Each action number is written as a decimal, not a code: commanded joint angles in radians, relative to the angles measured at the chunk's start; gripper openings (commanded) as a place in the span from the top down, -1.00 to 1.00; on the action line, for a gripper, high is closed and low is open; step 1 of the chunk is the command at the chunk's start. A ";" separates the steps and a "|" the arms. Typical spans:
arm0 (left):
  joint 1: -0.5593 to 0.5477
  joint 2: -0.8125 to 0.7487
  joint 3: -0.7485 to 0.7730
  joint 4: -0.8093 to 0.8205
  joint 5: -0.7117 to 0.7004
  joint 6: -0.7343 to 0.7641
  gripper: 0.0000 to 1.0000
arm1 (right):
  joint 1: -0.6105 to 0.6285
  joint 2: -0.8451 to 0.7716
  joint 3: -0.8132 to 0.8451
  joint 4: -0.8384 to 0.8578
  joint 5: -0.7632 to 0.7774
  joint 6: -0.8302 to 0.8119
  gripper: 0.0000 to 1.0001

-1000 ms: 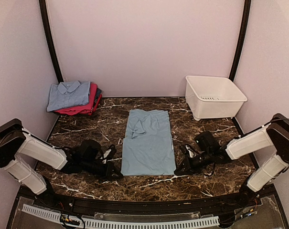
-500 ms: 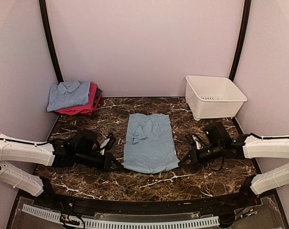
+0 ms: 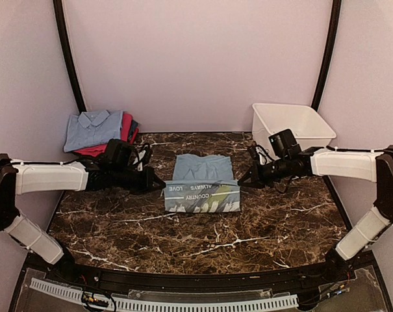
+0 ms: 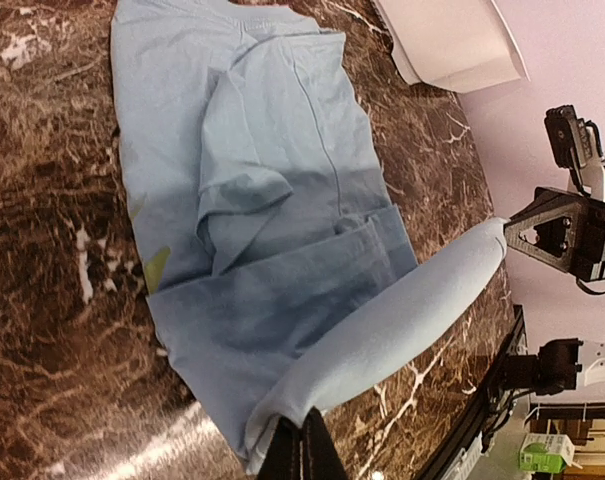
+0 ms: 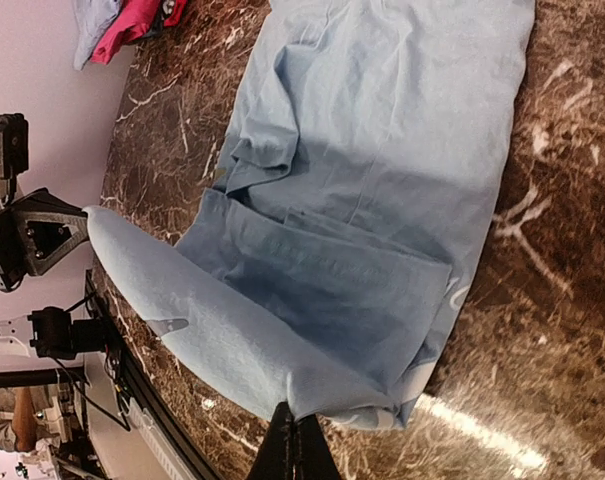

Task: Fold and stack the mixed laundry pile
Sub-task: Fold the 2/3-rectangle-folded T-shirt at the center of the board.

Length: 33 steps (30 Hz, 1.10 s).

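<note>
I hold the pale blue tee [image 3: 202, 168] by its hem, left tool [image 3: 161, 186] and right tool [image 3: 241, 184] each clenched on a corner, taut for an even half-fold.

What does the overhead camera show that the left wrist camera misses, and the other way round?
Overhead only: the folded stack at the far left, and the white print on the turned-over hem. Left wrist only: the shadowed hollow under that lifted hem, and the left gripper pinching its corner close up. Both: the pale blue tee, the white tub and the right gripper holding the opposite corner.
</note>
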 commanded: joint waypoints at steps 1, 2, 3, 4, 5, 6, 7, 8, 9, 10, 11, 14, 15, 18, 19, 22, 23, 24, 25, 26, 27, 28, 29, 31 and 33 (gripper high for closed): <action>0.064 0.143 0.130 0.051 0.010 0.068 1.00 | -0.067 0.148 0.127 0.012 -0.033 -0.106 1.00; 0.079 0.171 0.151 0.067 0.021 0.071 1.00 | -0.076 0.184 0.163 0.021 -0.033 -0.114 1.00; 0.084 0.230 0.193 0.088 0.024 0.080 1.00 | -0.084 0.225 0.188 0.034 -0.033 -0.120 1.00; 0.091 0.259 0.217 0.094 0.022 0.084 1.00 | -0.093 0.268 0.217 0.048 -0.035 -0.126 1.00; 0.093 0.319 0.260 0.098 0.022 0.093 1.00 | -0.097 0.313 0.244 0.050 -0.035 -0.135 1.00; 0.098 0.345 0.276 0.117 0.025 0.095 1.00 | -0.102 0.360 0.275 0.052 -0.034 -0.142 1.00; 0.101 0.400 0.301 0.127 0.025 0.097 1.00 | -0.104 0.401 0.299 0.057 -0.036 -0.148 1.00; 0.105 0.426 0.313 0.139 0.023 0.097 1.00 | -0.107 0.440 0.319 0.064 -0.039 -0.151 1.00; 0.107 0.471 0.334 0.143 0.021 0.100 1.00 | -0.108 0.472 0.334 0.075 -0.036 -0.152 1.00; 0.112 0.493 0.341 0.150 0.016 0.100 1.00 | -0.108 0.501 0.343 0.089 -0.039 -0.152 1.00; 0.117 0.530 0.350 0.155 0.016 0.097 1.00 | -0.108 0.526 0.353 0.096 -0.043 -0.153 1.00; 0.121 0.578 0.355 0.163 0.020 0.103 1.00 | -0.108 0.580 0.356 0.109 -0.047 -0.158 1.00; 0.121 0.590 0.349 0.164 0.022 0.104 1.00 | -0.108 0.585 0.348 0.118 -0.048 -0.157 1.00; 0.120 0.588 0.295 0.175 0.040 0.101 1.00 | -0.101 0.581 0.292 0.151 -0.067 -0.140 1.00; 0.119 0.579 0.279 0.184 0.054 0.095 1.00 | -0.092 0.571 0.267 0.159 -0.067 -0.139 1.00; 0.099 0.544 0.178 0.230 0.071 0.067 1.00 | -0.063 0.517 0.173 0.194 -0.062 -0.119 1.00; 0.079 0.521 0.159 0.233 0.065 0.063 1.00 | -0.051 0.495 0.138 0.205 -0.062 -0.108 1.00; 0.069 0.493 0.116 0.242 0.066 0.053 1.00 | -0.035 0.467 0.096 0.220 -0.058 -0.094 1.00; 0.049 0.478 0.093 0.247 0.066 0.047 1.00 | -0.018 0.441 0.055 0.232 -0.057 -0.075 1.00; 0.039 0.443 0.052 0.250 0.065 0.035 1.00 | 0.001 0.408 0.010 0.257 -0.054 -0.057 1.00; 0.018 0.423 0.029 0.251 0.059 0.029 1.00 | 0.021 0.376 -0.048 0.275 -0.048 -0.037 1.00; -0.002 0.376 -0.017 0.250 0.057 0.016 1.00 | 0.047 0.334 -0.085 0.288 -0.044 -0.016 1.00; -0.012 0.352 -0.039 0.246 0.050 0.007 1.00 | 0.065 0.311 -0.125 0.293 -0.038 0.000 1.00; -0.046 0.278 -0.112 0.224 0.035 -0.012 1.00 | 0.088 0.230 -0.189 0.304 -0.031 0.037 1.00; -0.071 0.212 -0.138 0.180 0.018 -0.018 1.00 | 0.094 0.161 -0.230 0.286 -0.019 0.058 1.00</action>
